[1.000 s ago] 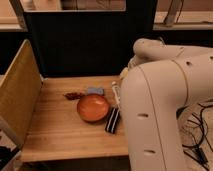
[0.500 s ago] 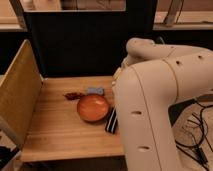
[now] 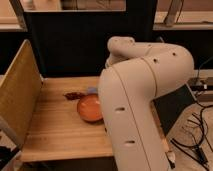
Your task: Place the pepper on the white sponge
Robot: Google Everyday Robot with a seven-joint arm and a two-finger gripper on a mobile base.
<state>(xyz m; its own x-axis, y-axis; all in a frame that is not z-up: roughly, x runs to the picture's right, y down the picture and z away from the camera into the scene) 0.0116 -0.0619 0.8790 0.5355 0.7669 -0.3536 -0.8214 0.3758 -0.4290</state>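
Observation:
The pepper (image 3: 74, 95) is a small dark red, wrinkled thing lying on the wooden table (image 3: 55, 130), just left of the orange bowl's far rim. Most of the white sponge (image 3: 92, 90) shows as a pale bluish pad behind the bowl, partly covered by the arm. The large white arm (image 3: 142, 95) fills the right half of the view. The gripper is hidden behind the arm's body, and no part of it shows.
A round orange bowl (image 3: 90, 108) sits mid-table, its right side covered by the arm. A tall wooden side panel (image 3: 17, 97) walls the table's left edge. A dark panel (image 3: 75, 45) stands behind the table. Cables (image 3: 195, 135) lie on the floor at right.
The arm has swung left. It now covers the black striped object, part of the sponge and the right part of the table. The pepper and bowl have not moved.

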